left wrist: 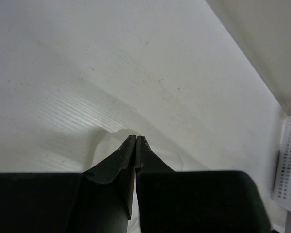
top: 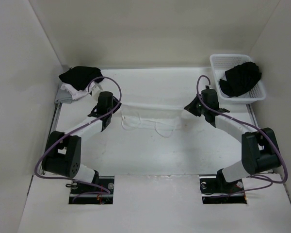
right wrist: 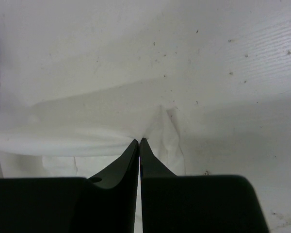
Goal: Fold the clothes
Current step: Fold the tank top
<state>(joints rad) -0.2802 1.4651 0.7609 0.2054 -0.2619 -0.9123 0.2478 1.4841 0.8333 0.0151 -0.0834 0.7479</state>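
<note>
White walls box in a white table (top: 150, 155). At its middle, the white tank top (top: 150, 114) is stretched sideways between the arms, with its straps (top: 157, 127) trailing toward the bases. The left gripper (left wrist: 136, 138) and right gripper (right wrist: 139, 141) are each pinched closed on an opposite end of its far edge. The fold should go best if both carry that edge together, level and taut. Off to the sides are a white basket (top: 218, 62) and a black-and-white pile (top: 80, 80).

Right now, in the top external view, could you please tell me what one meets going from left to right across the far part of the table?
The black-and-white pile of garments → left gripper → white tank top → right gripper → white basket.
</note>
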